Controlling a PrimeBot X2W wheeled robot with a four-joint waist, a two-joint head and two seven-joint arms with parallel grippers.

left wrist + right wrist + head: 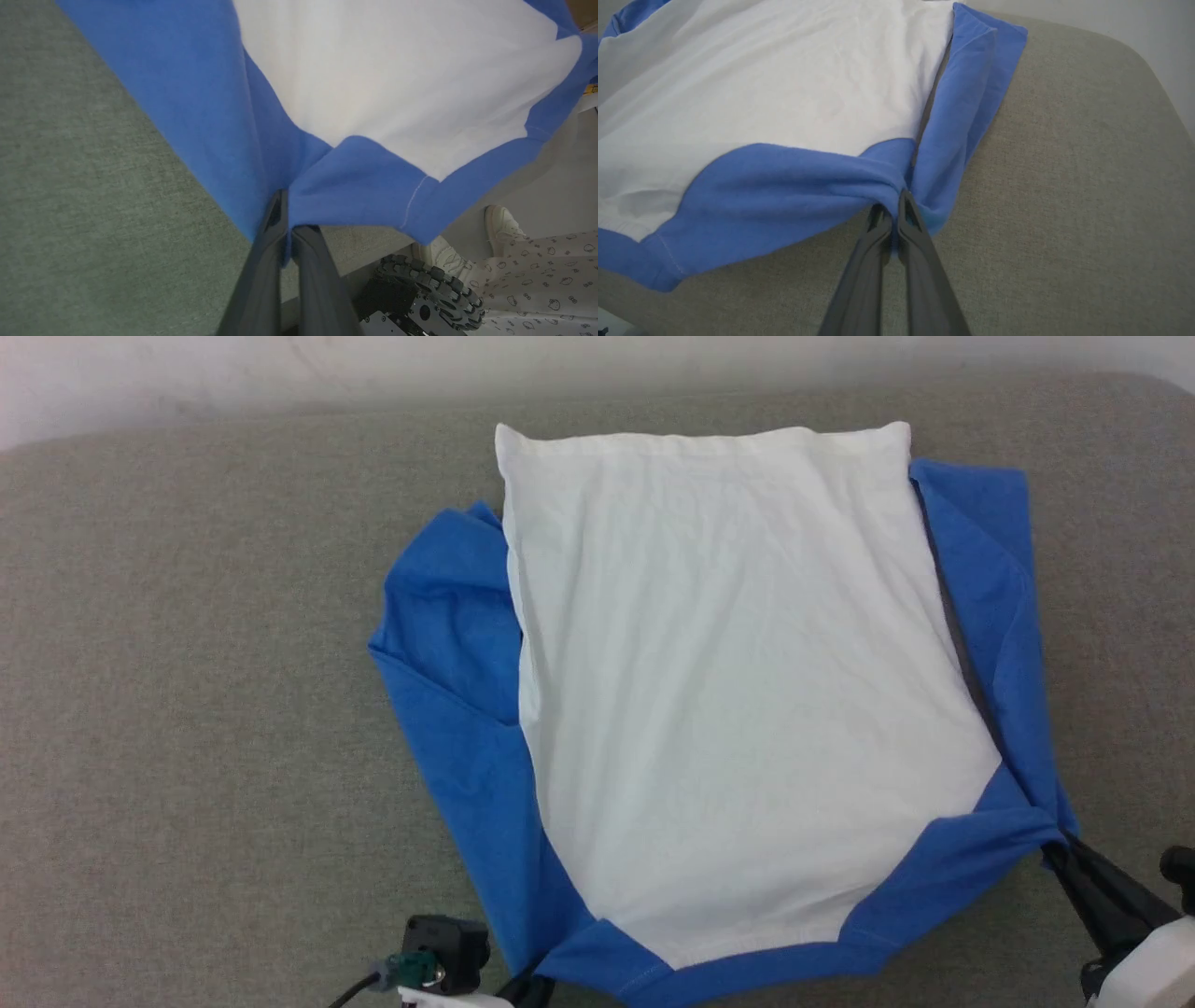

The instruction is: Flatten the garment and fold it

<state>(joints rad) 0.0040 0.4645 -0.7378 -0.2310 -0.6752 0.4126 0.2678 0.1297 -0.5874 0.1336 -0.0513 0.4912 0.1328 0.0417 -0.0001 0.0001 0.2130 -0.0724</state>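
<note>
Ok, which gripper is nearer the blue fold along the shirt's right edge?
Right. The right gripper pinches that fold at its near end; the left gripper pinches the garment at the opposite near corner, across the white panel.

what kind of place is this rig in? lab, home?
Probably an indoor test or demo room, though that is not certain: a broad grey fabric-covered surface as the workspace, a plain pale wall behind it, and a person's white shoe standing by the robot's wheel.
</note>
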